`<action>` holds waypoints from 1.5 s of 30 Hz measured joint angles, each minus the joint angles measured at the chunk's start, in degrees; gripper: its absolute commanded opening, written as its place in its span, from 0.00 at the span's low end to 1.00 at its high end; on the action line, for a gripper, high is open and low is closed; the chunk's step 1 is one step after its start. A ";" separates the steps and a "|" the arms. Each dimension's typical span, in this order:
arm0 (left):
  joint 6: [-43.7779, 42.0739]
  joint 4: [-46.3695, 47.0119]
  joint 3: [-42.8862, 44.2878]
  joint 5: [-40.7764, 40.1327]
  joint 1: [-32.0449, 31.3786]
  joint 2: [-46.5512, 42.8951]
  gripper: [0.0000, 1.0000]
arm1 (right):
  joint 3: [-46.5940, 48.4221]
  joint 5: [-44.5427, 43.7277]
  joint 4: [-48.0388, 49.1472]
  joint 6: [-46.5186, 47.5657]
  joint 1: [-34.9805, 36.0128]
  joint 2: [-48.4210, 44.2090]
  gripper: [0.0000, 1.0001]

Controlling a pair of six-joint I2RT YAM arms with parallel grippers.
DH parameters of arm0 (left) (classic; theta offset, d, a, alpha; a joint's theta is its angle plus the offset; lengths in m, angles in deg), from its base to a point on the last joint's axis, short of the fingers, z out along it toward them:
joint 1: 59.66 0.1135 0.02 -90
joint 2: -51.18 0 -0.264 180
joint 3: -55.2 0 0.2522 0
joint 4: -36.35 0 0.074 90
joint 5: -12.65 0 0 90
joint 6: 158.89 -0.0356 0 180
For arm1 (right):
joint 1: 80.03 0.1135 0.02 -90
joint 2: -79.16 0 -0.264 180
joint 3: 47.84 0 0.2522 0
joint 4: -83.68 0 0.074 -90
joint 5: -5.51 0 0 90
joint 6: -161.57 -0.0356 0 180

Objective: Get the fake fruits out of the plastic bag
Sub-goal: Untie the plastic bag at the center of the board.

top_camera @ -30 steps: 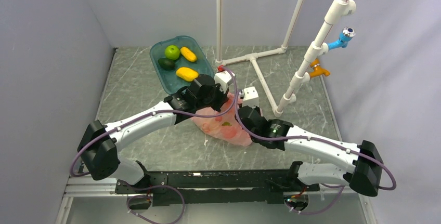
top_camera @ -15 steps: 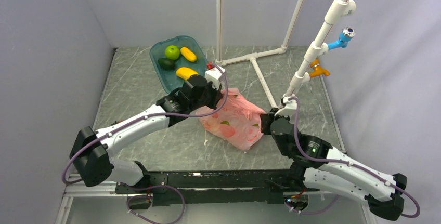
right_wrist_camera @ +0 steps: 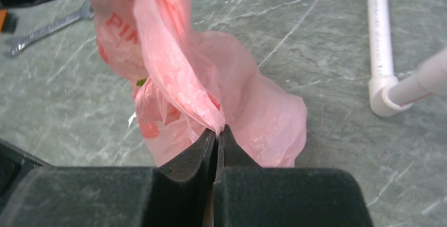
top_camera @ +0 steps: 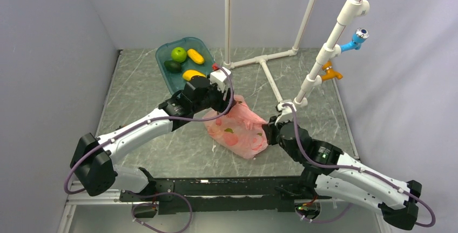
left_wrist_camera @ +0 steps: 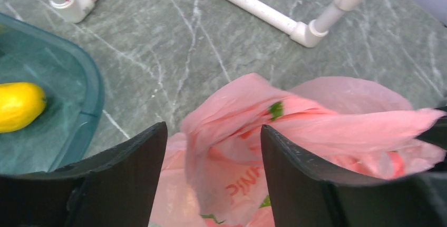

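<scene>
So, plastic bag (top_camera: 240,130): slumped mid-tabletop, somewhat toward the near edge; mouth crumpled over
Fake fruits (top_camera: 192,74): two yellow ones lie in the teal tray (top_camera: 160,62) toward the far-left corner; whether any remain under the film I cannot tell
Right gripper (right_wrist_camera: 216,132): jaws pressed together on a thin fold at the bag's right end
Left gripper (left_wrist_camera: 213,129): jaws spread, a ridge of film standing loose between them
Risk: only one pinch holds the bag; a pull by the right arm could slide it across the tabletop or tear the film; the left jaws may close on film alone
Change: half a second ago the left jaws were clamped on the bag's top; they have let go, and the bag has sagged and drifted toward the near edge
</scene>
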 measured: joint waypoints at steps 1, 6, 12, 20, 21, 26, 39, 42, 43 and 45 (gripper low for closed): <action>-0.52 -0.20 0.13 1.29 0.22 0.04 0.78 | 0.09 1.55 0.33 1.33 0.00 0.66 0.00; -2.91 -3.30 5.40 7.21 0.87 3.37 0.81 | 0.44 9.11 2.82 6.10 -0.02 4.15 0.00; -4.76 -7.43 11.91 14.60 1.14 10.43 0.84 | 1.57 13.42 3.48 8.55 -0.02 8.68 0.00; -8.85 -16.04 16.17 18.84 1.11 14.95 0.91 | 1.64 13.53 3.48 8.74 -0.02 5.05 0.00; -9.40 -16.63 16.63 18.75 1.09 15.04 0.91 | 1.64 13.42 3.45 8.72 -0.02 4.52 0.00; -13.25 -20.33 18.67 16.35 -0.04 15.56 0.56 | 1.64 12.63 3.08 8.48 -0.02 4.07 0.00; -11.98 -14.99 8.11 -0.52 1.95 3.48 0.00 | 1.42 3.32 0.61 0.81 -0.02 2.99 0.00; -9.49 -9.27 3.26 -4.35 4.07 -4.57 0.00 | 0.39 -2.03 -1.97 -5.88 -0.02 1.31 0.17; -8.59 -7.13 1.90 -5.29 4.68 -6.82 0.00 | -0.39 -3.82 -2.93 -8.81 -0.02 0.20 0.31; -7.48 -4.00 0.04 -6.27 5.35 -9.84 0.00 | -2.56 -5.44 -3.72 -13.00 -0.09 -2.82 0.43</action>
